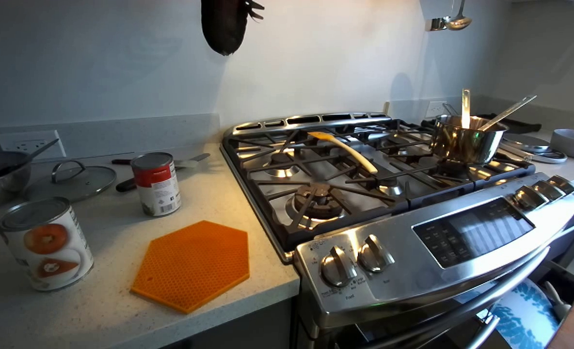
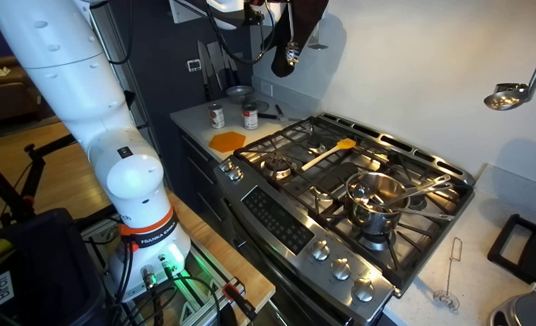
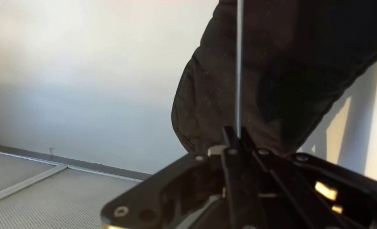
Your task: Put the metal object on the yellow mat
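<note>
1 stove (image 1: 401,231) in both exterior views, wrist view toward wall (image 3: 96,79)

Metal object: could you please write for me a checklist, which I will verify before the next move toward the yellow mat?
1. Fingers closed on the metal object: ok; the wrist view shows them pinching its thin rod.
2. Metal object free of any hook: cannot tell; in an exterior view its rod leaves the picture at the top.
3. Metal object above the yellow mat: not ok; the wrist view shows a dark oven mitt behind it.
4. Yellow mat flat on the counter: ok.
5. Red-topped can and picture-label can off the mat: ok; both stand beside it.
</note>
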### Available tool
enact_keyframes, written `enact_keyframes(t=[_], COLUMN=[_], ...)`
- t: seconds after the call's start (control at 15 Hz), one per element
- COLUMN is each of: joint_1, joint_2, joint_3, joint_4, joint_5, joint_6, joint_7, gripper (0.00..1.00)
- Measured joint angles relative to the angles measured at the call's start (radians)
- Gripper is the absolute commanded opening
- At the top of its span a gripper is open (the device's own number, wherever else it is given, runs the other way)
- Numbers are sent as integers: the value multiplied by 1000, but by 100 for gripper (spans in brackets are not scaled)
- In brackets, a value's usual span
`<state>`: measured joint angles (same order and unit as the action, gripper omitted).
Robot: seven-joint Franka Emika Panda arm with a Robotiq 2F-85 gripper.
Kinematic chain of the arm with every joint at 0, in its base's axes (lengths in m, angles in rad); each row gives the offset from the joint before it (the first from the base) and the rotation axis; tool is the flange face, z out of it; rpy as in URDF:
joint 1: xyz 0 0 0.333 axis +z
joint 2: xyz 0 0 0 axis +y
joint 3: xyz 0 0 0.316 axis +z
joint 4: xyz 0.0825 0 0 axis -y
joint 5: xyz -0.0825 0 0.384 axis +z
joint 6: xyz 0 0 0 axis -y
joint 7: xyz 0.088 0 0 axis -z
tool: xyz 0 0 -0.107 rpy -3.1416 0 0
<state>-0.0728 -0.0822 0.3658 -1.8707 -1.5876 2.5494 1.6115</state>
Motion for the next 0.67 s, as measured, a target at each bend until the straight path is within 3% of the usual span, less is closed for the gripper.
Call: enact_keyframes(t=[0.27, 0.67], joint_1=[87, 90], joint_2=[26, 35], joint_3=[-82, -83], joint_4=[0, 1], joint_5=[0, 0], joint_6=[0, -4], joint_7=[-40, -80], gripper=[1, 1])
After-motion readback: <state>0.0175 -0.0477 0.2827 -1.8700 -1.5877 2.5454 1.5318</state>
